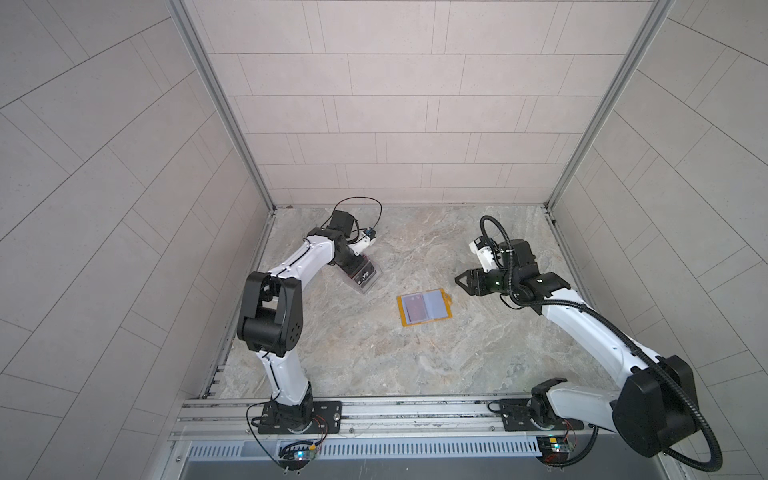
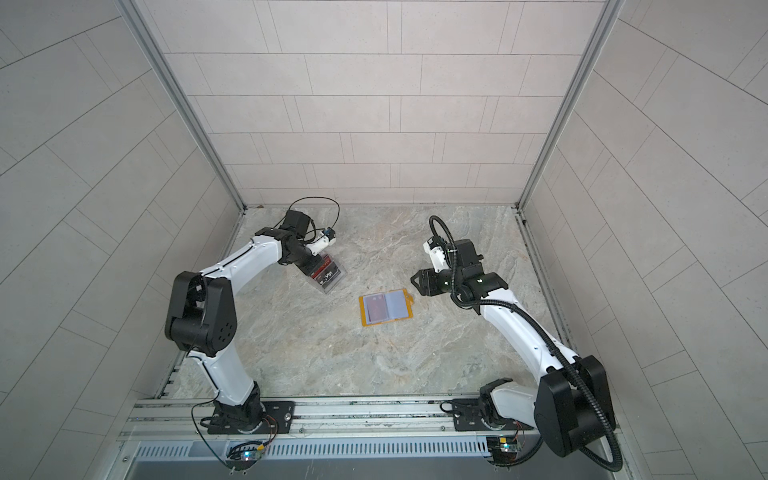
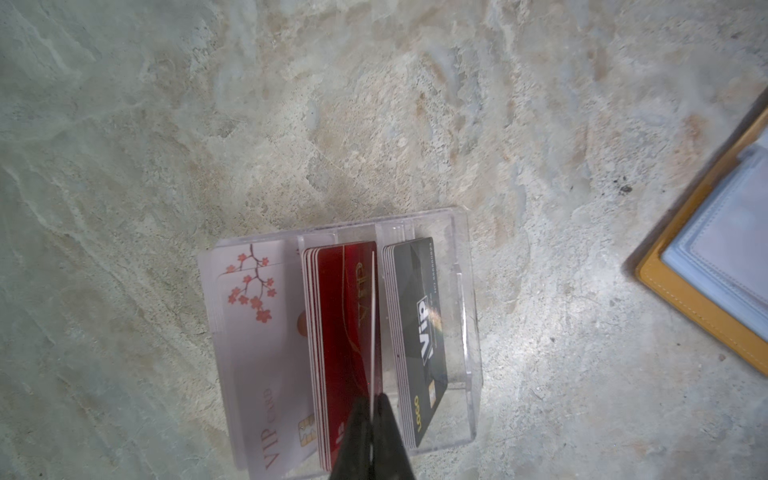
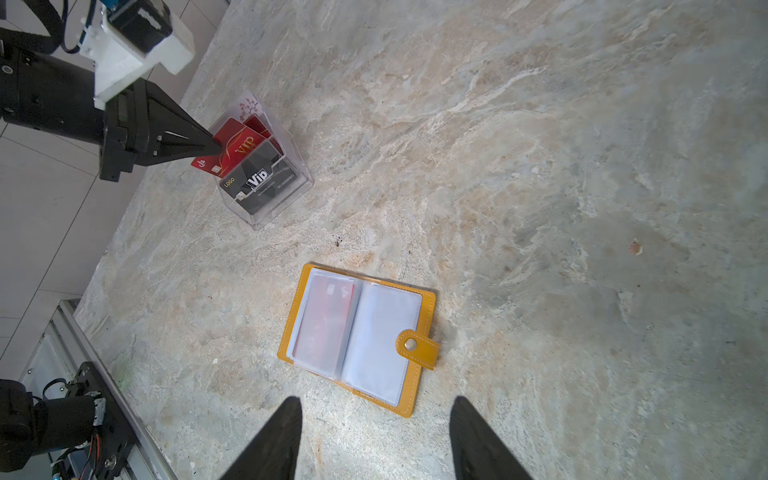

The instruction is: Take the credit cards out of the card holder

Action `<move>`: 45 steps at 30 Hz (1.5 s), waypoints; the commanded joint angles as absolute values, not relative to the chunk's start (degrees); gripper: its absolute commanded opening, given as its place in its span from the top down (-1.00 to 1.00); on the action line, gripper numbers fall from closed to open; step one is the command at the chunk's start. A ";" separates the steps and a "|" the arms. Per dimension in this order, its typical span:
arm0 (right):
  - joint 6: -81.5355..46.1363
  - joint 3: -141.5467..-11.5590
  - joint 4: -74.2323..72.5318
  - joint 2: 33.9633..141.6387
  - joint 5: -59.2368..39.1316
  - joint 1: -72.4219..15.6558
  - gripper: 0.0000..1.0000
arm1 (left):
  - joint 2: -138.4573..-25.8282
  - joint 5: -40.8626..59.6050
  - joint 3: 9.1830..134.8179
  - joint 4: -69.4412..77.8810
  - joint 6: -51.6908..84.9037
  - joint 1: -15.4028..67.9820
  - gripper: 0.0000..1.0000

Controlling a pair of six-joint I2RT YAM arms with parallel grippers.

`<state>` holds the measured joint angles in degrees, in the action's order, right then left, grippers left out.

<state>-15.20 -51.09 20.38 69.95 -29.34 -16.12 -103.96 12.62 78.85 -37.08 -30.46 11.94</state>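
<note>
The mustard card holder (image 4: 419,349) lies open on the marble top, at the middle in both top views (image 1: 401,313) (image 2: 362,313). A red credit card (image 4: 322,324) shows through its one clear sleeve; the facing sleeve looks whitish. My left gripper (image 3: 372,401) is shut on another red credit card (image 4: 237,143), seen edge-on (image 3: 374,324) in the left wrist view. It holds that card in the middle compartment of the clear box (image 3: 465,291). My right gripper (image 4: 376,409) hovers open and empty just off the holder's near edge, right of it in a top view (image 1: 457,280).
The clear box (image 1: 368,286) holds whitish blossom cards (image 3: 249,332), a red stack (image 3: 320,353) and black "Vip" cards (image 3: 419,332). Tiled walls close in three sides. A metal rail (image 1: 374,411) with both arm bases runs along the front.
</note>
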 commanded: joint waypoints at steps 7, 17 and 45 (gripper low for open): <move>-14.38 -50.40 20.13 69.41 -28.99 -16.17 -0.20 | -105.53 13.80 80.86 -38.47 -30.12 11.51 0.85; -14.26 -50.04 19.95 69.33 -28.67 -16.17 -0.20 | -105.93 14.27 80.85 -37.40 -29.29 10.89 0.69; -14.24 -49.25 19.70 69.24 -29.12 -16.17 -0.20 | -101.19 15.97 79.01 -33.20 -24.31 10.90 0.41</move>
<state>-15.03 -50.15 20.32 69.95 -29.12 -16.12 -104.84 14.41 79.42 -35.00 -26.24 11.25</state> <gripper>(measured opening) 0.598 0.283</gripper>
